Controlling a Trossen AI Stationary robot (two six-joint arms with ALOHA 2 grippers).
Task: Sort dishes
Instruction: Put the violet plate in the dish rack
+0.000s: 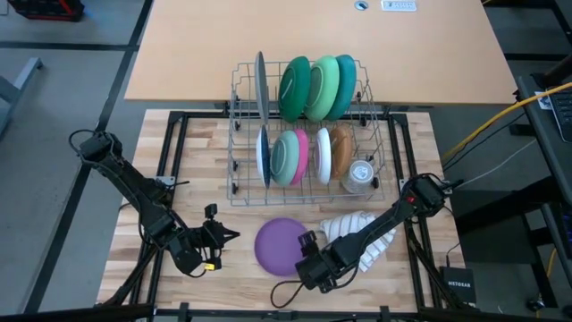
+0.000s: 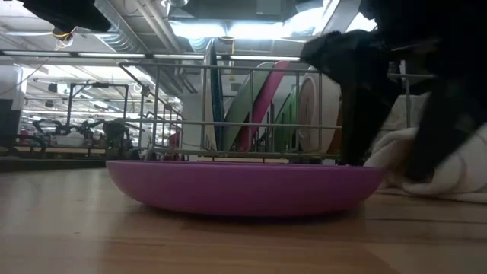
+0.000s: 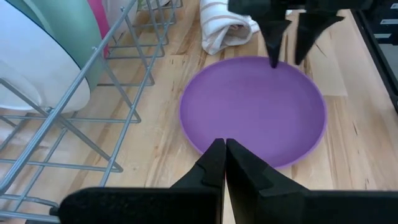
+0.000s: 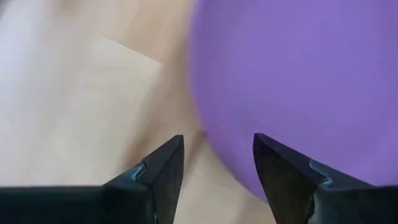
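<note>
1 purple plate [image 1: 280, 245] lies flat on the wooden surface [image 1: 179, 161], in front of the wire rack [image 1: 308, 134] and touching nothing but the wood beneath it. The rack holds 9 dishes on edge: 4 in the back row, 1 grey and 3 green or teal, and 5 in the front row, blue, light green, pink, white and brown, plus 1 clear glass cup [image 1: 359, 175]. 1 striped cloth [image 1: 362, 234] lies just right of the plate. The right pincer [image 1: 309, 243] hangs over the plate's right rim, its fingers spread and pinching nothing. The left pincer [image 1: 234, 235], pressed together, waits left of the plate with bare wood between them.
</note>
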